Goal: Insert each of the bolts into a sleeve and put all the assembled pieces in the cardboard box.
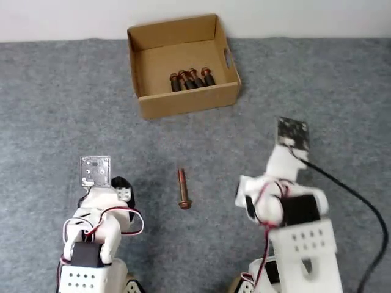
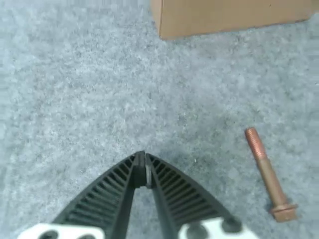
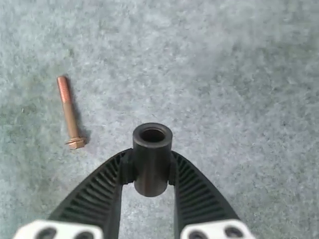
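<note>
Copper-coloured bolt [image 1: 182,189] lies flat on the grey surface [image 1: 61,122] between the two arms. Its long axis runs toward the cardboard box [image 1: 183,102], with the threaded end nearer the box and the head nearer the arms' bases. The left jaws are pressed together and empty; the bolt lies off to their inner side, near but apart. The right jaws pinch a black sleeve [image 3: 152,159] around its middle, open bore facing away from the wrist. Both arms sit about equally near, but the free left one looks the likelier to fetch the bolt, closing across its shank. Four assembled pieces [image 1: 191,79] lie in the box.
</note>
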Controlling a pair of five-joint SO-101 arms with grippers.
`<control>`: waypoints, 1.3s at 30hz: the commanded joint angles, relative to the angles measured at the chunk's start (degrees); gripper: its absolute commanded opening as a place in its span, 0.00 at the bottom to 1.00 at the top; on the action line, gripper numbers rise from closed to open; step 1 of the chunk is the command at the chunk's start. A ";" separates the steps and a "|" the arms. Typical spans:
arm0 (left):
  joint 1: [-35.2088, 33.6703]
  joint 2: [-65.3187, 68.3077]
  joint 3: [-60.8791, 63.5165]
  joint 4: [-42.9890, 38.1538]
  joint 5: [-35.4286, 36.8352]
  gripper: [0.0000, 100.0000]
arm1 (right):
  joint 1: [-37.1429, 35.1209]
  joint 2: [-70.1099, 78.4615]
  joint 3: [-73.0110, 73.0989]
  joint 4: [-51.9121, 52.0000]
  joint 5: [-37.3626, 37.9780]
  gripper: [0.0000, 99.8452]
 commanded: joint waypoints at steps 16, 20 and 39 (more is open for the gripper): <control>12.31 28.40 -31.08 8.18 12.04 0.01 | 11.21 -26.07 16.70 -1.10 2.11 0.01; 18.55 45.01 -42.68 13.63 15.65 0.01 | 11.21 -28.97 18.02 -1.89 2.81 0.01; 24.70 95.03 -71.78 28.13 30.33 0.26 | 11.47 -30.11 18.55 -1.89 2.81 0.01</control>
